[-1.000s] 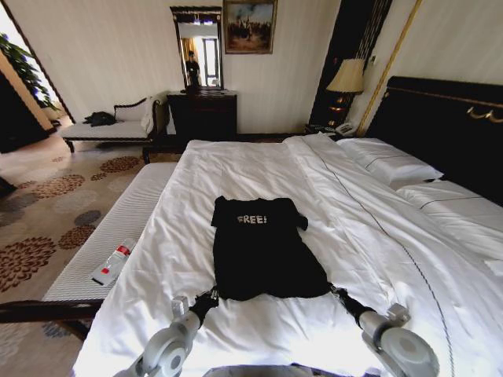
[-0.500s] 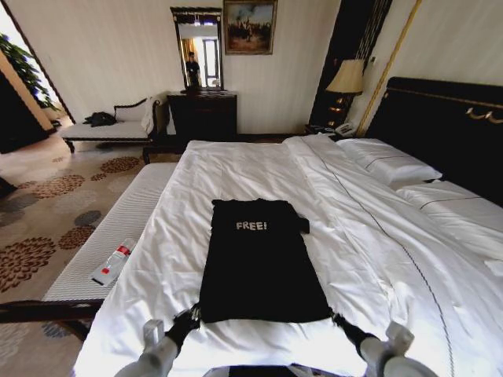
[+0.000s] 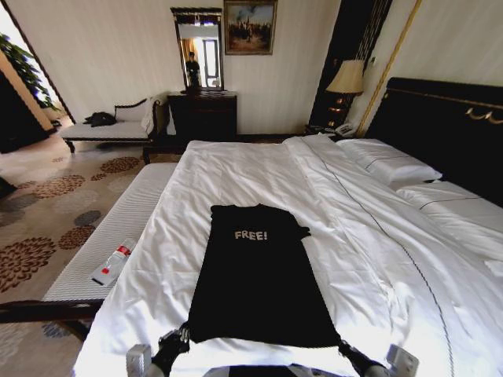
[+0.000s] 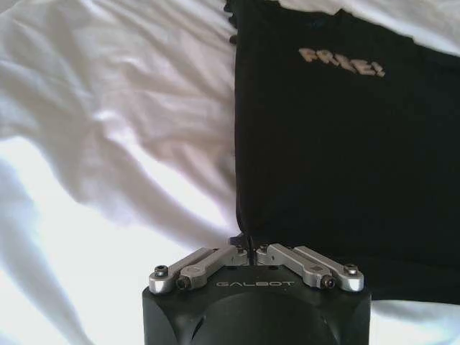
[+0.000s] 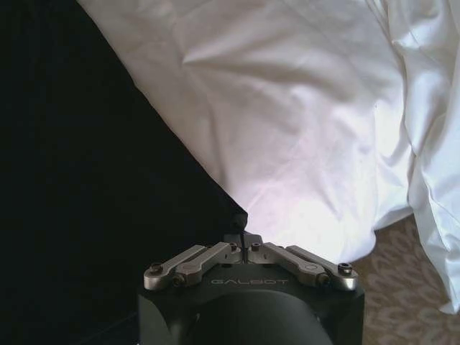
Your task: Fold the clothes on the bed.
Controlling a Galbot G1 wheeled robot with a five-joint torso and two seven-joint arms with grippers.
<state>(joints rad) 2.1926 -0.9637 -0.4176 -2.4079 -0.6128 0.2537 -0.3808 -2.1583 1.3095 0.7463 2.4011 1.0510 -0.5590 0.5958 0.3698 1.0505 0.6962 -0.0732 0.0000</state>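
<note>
With both grippers, left (image 4: 248,248) and right (image 5: 244,241), clamped on hem corners, the top (image 3: 255,271) lies flat on the bed (image 3: 377,259); no fold made.

The black "FREE!" top (image 3: 255,275) lay stretched flat, lettering up, on the white-sheeted bed (image 3: 236,169), hem nearest the robot.

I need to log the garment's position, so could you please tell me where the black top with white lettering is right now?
In the head view, the black soft-fabric top with white "FREE!" lettering lies flat on the white duvet near the bed's foot, with its near corners pinched by the left tool and right tool.
</note>
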